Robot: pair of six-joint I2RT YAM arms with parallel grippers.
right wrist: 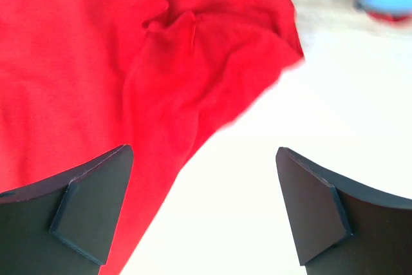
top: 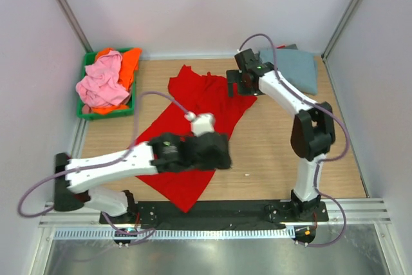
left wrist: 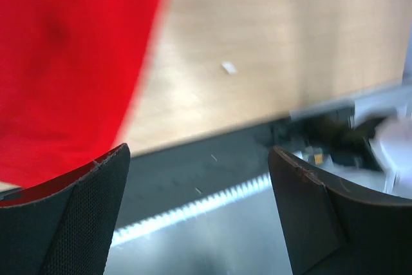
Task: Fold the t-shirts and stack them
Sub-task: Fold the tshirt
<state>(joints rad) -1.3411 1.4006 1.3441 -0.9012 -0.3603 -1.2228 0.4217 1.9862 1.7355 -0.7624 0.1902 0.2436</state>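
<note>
Cloth: the red shirt (top: 196, 101) lay spread on the table (top: 270, 146), about mid-width, rumpled at its far end and flatter toward the near edge.
Long axis: it ran on a slant, from the far end near the middle of the table down to a near corner close to the left arm's base.
Left gripper (top: 219, 154): it hung over the shirt's right-hand edge, in the near half. Its wrist view showed the jaws wide apart with nothing between them, the red cloth (left wrist: 64, 49) off to the left and bare wood ahead.
Right gripper (top: 237, 85): it hung over the far right corner, where a sleeve seemed to stick out. Its jaws were also spread and empty, and the crumpled cloth (right wrist: 77, 62) lay below and to the left.
Nearer arm: by my reckoning each arm had its own end, the right for the far sleeve and the left for the near edge.
Stack spot: a grey-blue shirt (top: 293, 69) lay in the far right corner, apart from the red one.
Bin: the green bin (top: 87, 62) at the far left held a pink shirt (top: 103, 82) bunched on top of an orange shirt (top: 129, 66), both unfolded.
</note>
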